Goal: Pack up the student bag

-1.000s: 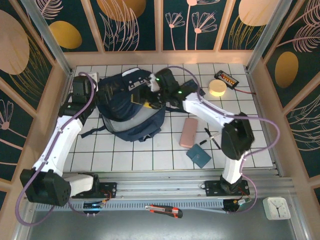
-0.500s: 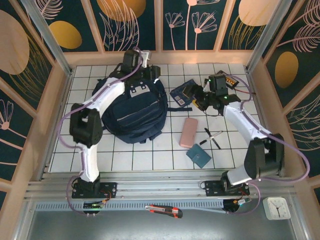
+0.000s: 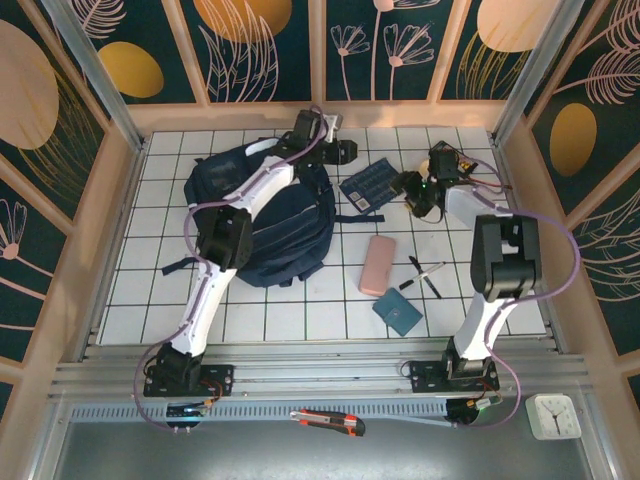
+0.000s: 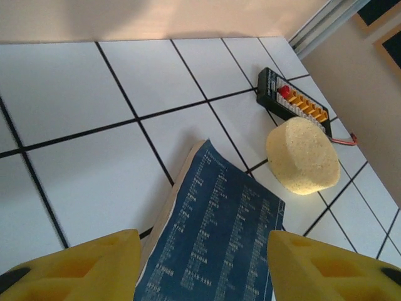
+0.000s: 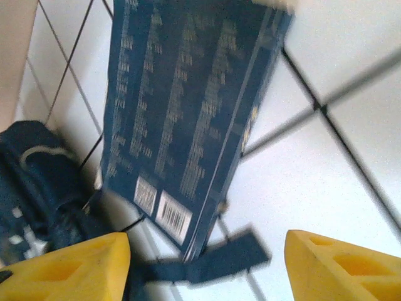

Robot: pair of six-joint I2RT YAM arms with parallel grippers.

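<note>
– entry one, the bag?
– large navy-blue fabric backpack [image 3: 270, 225], soft and slumped, with thin pale stripes. we place it at ten o'clock from the middle of the white tiled table [image 3: 165, 200]. we cannot tell whether its mouth is unzipped.
– what lies outside it?
– flat dark-blue paperback with fine white print [image 3: 368, 184] at twelve o'clock, near the bag. rounded pink case [image 3: 377, 264], thin pens [image 3: 425, 275] and square teal wallet [image 3: 398, 311] toward four o'clock. porous pale-yellow sponge puck [image 4: 302, 157] at one o'clock. we judge the packing barely begun.
– the claws?
– left gripper [image 4: 202, 251]: yellow fingers spread, empty, above the paperback. right gripper [image 5: 207, 254]: likewise spread, pinching nothing, facing the book's barcode end.
</note>
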